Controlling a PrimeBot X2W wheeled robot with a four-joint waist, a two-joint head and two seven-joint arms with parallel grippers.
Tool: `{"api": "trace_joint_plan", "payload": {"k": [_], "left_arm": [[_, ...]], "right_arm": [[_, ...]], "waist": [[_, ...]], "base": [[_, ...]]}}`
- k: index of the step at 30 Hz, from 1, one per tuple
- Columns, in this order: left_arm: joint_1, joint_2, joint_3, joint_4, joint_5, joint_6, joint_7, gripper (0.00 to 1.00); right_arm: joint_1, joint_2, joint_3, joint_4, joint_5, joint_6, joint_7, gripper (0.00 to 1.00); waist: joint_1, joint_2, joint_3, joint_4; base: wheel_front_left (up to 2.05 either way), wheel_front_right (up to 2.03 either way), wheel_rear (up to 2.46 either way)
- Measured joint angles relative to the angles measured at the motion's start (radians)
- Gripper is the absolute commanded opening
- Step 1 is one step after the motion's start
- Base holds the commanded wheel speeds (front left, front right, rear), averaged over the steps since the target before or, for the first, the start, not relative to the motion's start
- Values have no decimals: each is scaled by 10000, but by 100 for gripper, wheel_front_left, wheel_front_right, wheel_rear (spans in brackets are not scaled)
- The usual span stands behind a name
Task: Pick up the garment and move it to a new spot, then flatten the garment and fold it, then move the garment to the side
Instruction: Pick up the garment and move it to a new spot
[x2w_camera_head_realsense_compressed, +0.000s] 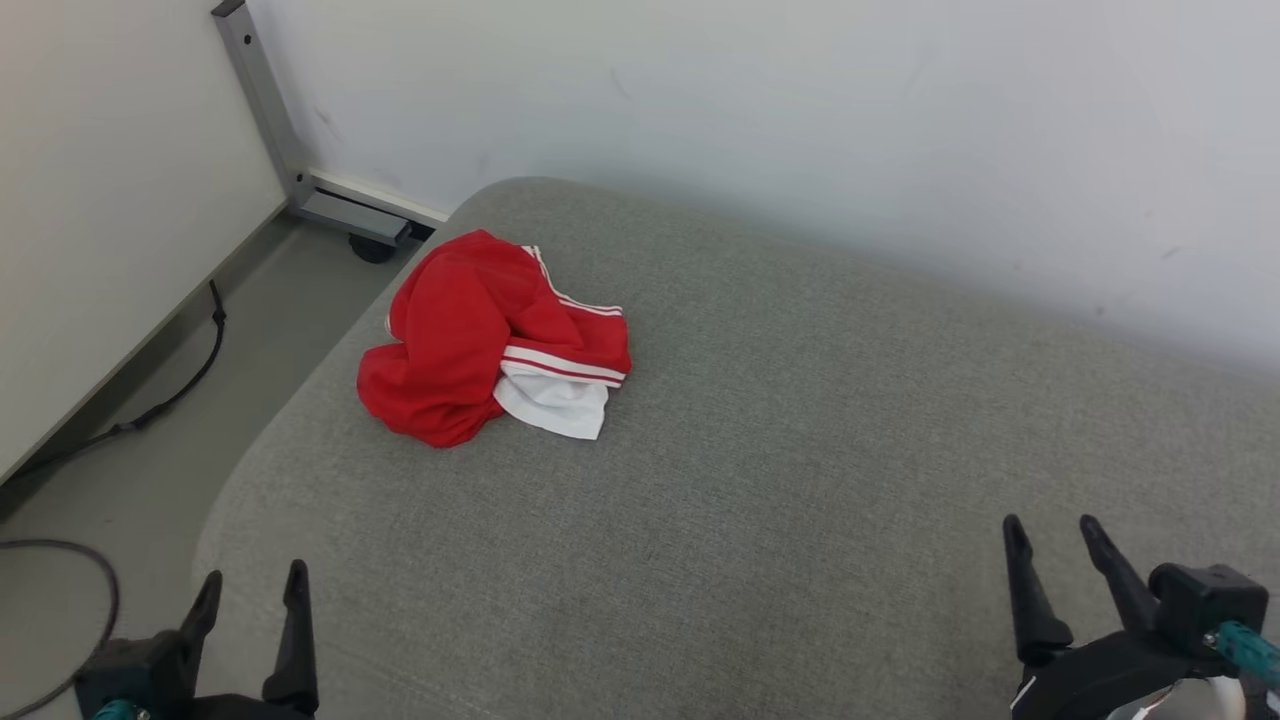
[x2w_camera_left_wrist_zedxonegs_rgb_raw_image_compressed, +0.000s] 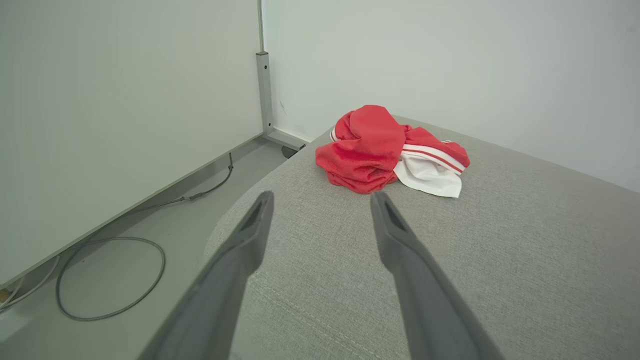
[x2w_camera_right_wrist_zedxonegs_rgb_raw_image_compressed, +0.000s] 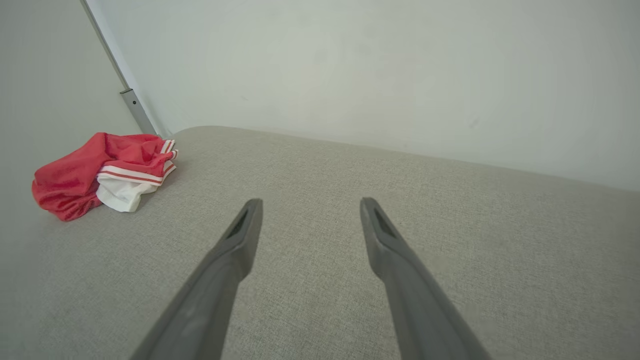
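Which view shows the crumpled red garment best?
Left wrist view: the garment lies close, near centre, folds plain. Head view shows it smaller, from above; right wrist view, off at its left edge.

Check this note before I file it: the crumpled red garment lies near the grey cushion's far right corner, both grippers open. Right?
Not quite: the head view shows the garment near the far left corner of the cushion. It is crumpled, and the left gripper and right gripper are open.
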Motion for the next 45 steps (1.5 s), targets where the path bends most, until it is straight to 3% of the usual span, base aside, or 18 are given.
{"api": "trace_joint_plan", "payload": {"k": [16,27,45], "left_arm": [[41,-94,286,-52,0,0,-13,100],[-360,-61,203,270,-46,-117,128,100],[-3749,366,654,2600,-918,-1005,750,100]], "right_arm": [[-638,-77,385,393,-84,456,150,100],[-612,-128,439,543,-84,487,148,100],[-1316,-244,830,380,-343,654,384,100]], "waist": [[1,0,64,226],[0,0,11,135],[1,0,498,-1251]], "base": [[0,0,0],[0,0,0],[0,0,0]]}}
